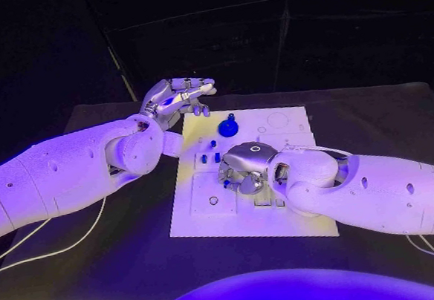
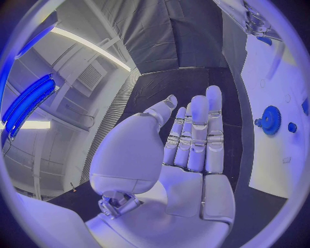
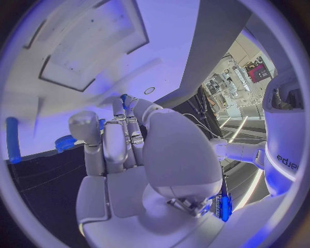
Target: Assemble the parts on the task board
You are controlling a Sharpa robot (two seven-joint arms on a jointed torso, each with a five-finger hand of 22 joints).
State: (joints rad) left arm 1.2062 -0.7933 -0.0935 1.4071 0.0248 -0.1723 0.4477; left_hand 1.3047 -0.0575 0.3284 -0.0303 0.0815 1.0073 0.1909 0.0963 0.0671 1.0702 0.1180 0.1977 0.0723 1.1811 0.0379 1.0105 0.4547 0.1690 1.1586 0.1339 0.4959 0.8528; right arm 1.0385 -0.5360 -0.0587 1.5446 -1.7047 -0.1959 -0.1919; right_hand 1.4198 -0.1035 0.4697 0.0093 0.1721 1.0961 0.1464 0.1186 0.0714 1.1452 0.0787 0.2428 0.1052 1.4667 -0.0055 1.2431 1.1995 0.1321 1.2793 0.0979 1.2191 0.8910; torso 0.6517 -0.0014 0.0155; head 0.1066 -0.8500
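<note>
On the bench [image 1: 107,299], the board [image 1: 211,222] lies flat in the middle, and the right robot hand [image 1: 244,170] sits low over its centre with fingers curled downward; something small and blue shows at the tips of its fingers [image 3: 124,98] in the right wrist view, but whether it is pinched or merely lies beneath them cannot be told. Just left of that hand a few short blue pegs [image 1: 210,158] stand in the board, and farther back a blue gear [image 1: 229,127] stands on it, apart from both hands. These parts look small, rigid and light, probably smooth plastic that may slip, so a fingertip pinch seems right: the gear by its toothed rim or hub, the pegs by their sides near the top. At the far left corner of the board the left robot hand [image 1: 178,97] hovers off the surface, and in its wrist view its fingers [image 2: 197,134] are straight and together, grasping nothing.
</note>
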